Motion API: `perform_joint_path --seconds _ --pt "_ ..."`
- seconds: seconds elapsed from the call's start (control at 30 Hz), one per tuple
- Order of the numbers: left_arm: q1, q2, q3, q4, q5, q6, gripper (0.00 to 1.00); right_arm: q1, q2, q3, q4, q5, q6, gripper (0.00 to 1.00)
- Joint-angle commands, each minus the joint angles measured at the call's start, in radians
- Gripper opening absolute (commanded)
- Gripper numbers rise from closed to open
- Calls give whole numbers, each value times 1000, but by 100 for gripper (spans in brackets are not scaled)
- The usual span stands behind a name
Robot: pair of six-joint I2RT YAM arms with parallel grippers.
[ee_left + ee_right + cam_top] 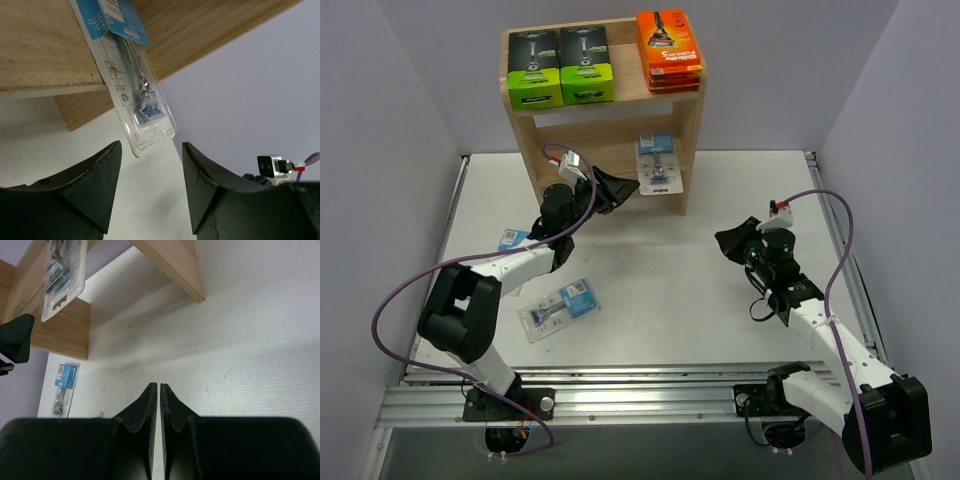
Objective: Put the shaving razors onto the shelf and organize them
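While shelf (605, 130) top holds green boxes (561, 66), orange stack (669, 50): blister pack (658, 163) overhangs lower tier; left gripper (620, 187) agape, right gripper (158, 386) closed.

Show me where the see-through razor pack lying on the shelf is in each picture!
Top external: the clear razor pack is upper middle, on a lower tier at the shelf's right side.
Left wrist: top, left of middle, sticking out past the wood edge.
Right wrist: top left corner.
Shared landmark: the wooden shelf it lies on.
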Motion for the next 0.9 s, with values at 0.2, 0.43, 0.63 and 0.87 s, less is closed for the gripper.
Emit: perform_joint_path --seconds 0.2,0.43,0.63,0.87 --pt "4 48 80 -6 29 25 61 -19 15 -5 49 -34 -20 3" --pt "1 89 133 -32 63 26 60 -22 32 -5 49 -40 -26 3" --pt "-3 111 169 -67 64 43 59 -27 36 -5 47 -46 -26 3" --pt "-6 117 161 -81 66 40 52 -31 41 -3 43 -49 -32 3"
